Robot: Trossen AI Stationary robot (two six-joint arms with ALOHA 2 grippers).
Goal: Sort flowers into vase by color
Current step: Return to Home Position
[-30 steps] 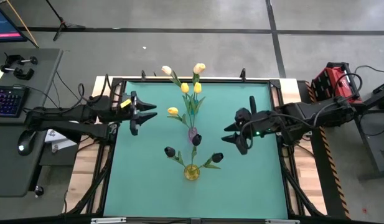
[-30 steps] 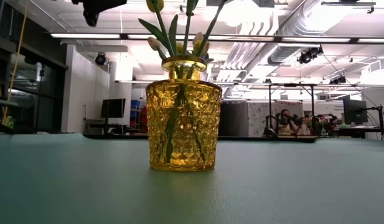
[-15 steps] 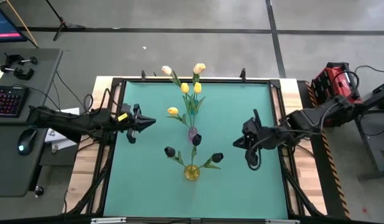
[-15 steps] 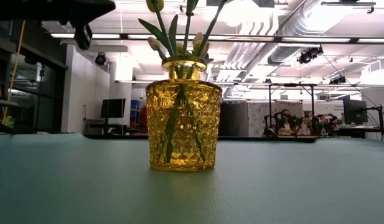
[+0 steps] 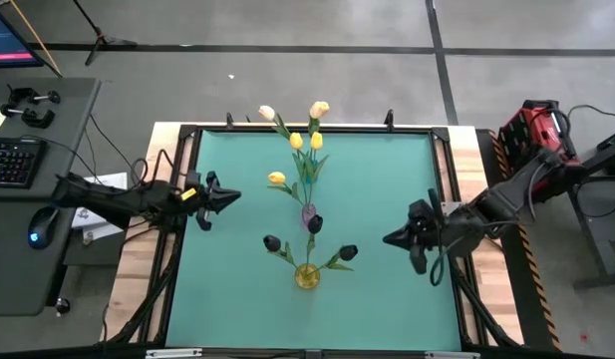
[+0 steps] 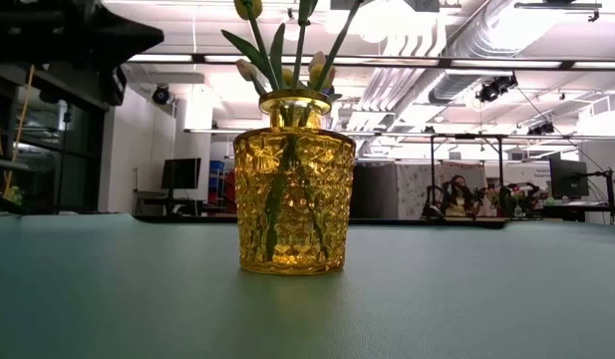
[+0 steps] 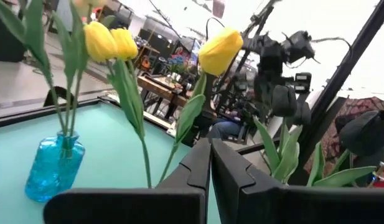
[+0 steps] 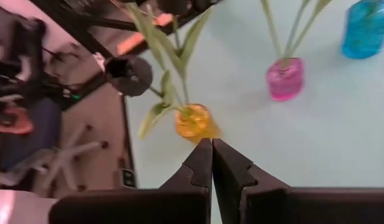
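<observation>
The left pincer (image 5: pixel 227 196) hangs over the left edge of the teal-green counter (image 5: pixel 387 170), pointing inward. Its wrist view shows its two dark fingers (image 7: pixel 195 171) clenched together with nothing between them. The right pincer (image 5: pixel 392 239) hangs over the right part of the counter, a little nearer the front, and points toward the middle. Its fingers (image 8: pixel 198 168) are likewise pressed shut on nothing. Both pincers are well apart from the vases, which stand in a line down the middle of the counter. Nearest the low camera is the amber-yellow faceted glass vase (image 6: pixel 292 199). It holds the three dark purple-black tulips (image 5: pixel 314 223) on long green stems, their heads fanned out to the left, the middle and the right. Just behind it stands the small pink-purple glass vase (image 8: pixel 285 79), which holds the three yellow tulips (image 5: pixel 296 141). One of these leans off to the left while two rise close together. Farthest back is the small blue glass vase (image 7: pixel 53 168), which holds the two pale peach-cream tulips (image 5: pixel 267 113). From above, their heads show by the counter's far edge. In the low view yellow and pale tulip heads show plainly above the yellow vase, with the room's ceiling lights and desks behind it.
</observation>
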